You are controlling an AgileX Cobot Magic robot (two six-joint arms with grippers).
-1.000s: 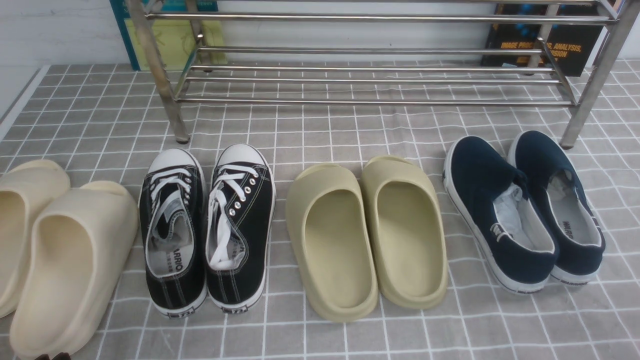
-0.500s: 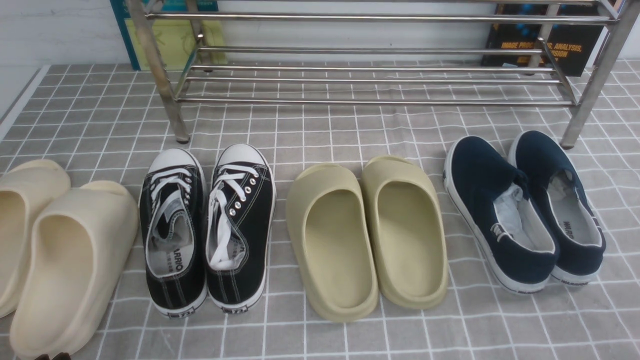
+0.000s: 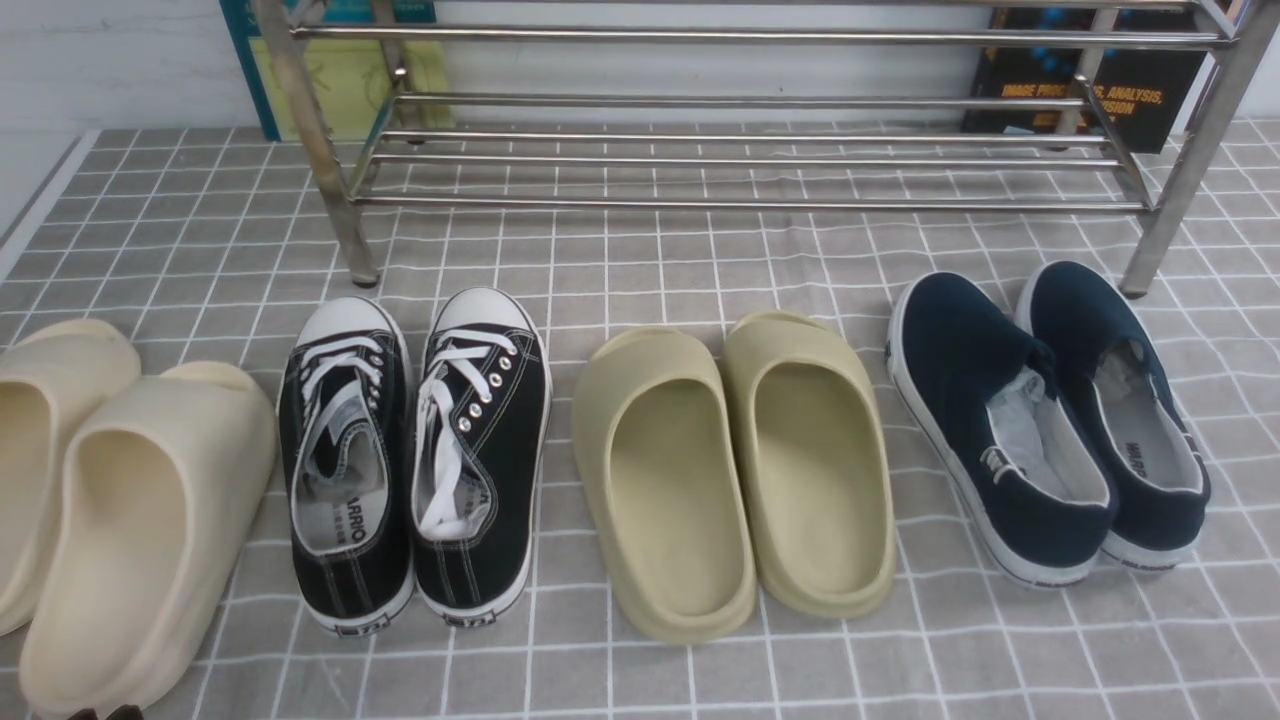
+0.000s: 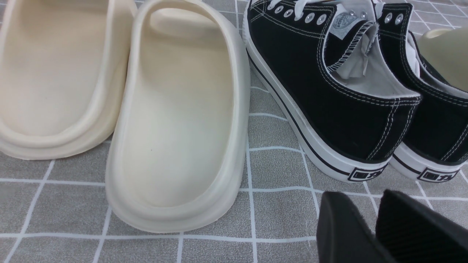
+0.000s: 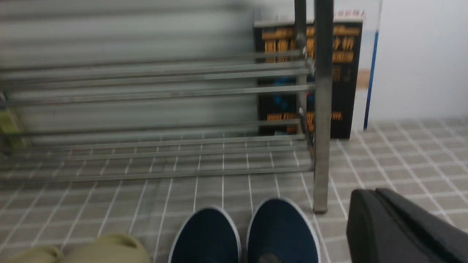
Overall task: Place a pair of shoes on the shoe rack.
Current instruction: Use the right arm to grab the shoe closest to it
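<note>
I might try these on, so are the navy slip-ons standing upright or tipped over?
Upright: both navy slip-ons rest on their white soles, openings facing up.

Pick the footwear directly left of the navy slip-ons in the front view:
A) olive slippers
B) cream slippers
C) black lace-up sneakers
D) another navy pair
A: the olive slippers sit between the black lace-up sneakers and the navy slip-ons.

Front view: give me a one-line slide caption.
Four pairs of footwear, including navy slip-on sneakers, lined up on a gray grid-patterned surface before a shiny steel shoe rack.
</note>
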